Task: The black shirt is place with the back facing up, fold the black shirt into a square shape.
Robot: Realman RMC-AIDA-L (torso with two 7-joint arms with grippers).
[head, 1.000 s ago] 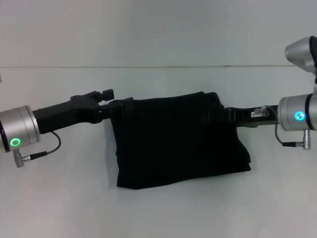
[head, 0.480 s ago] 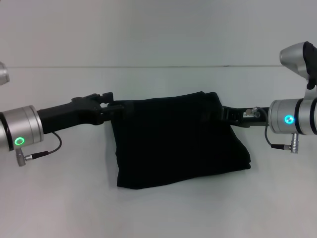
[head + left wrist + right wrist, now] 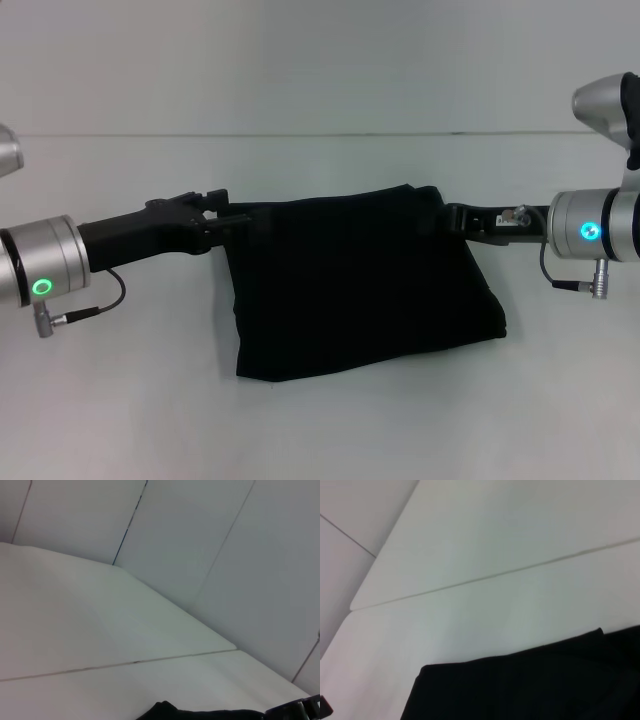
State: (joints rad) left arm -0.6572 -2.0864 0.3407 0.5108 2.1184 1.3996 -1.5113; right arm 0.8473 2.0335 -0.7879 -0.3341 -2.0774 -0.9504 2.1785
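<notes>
The black shirt (image 3: 360, 285), already folded into a compact, roughly square bundle, lies on the white table (image 3: 320, 430), its far edge apparently flat between the two arms. The left gripper (image 3: 232, 215) meets the far left corner and the right gripper (image 3: 447, 218) the far right corner, only the right one seemingly pinching cloth, though black fingers merge with black fabric. Gripping the right corner presumably readies that edge for the final fold
</notes>
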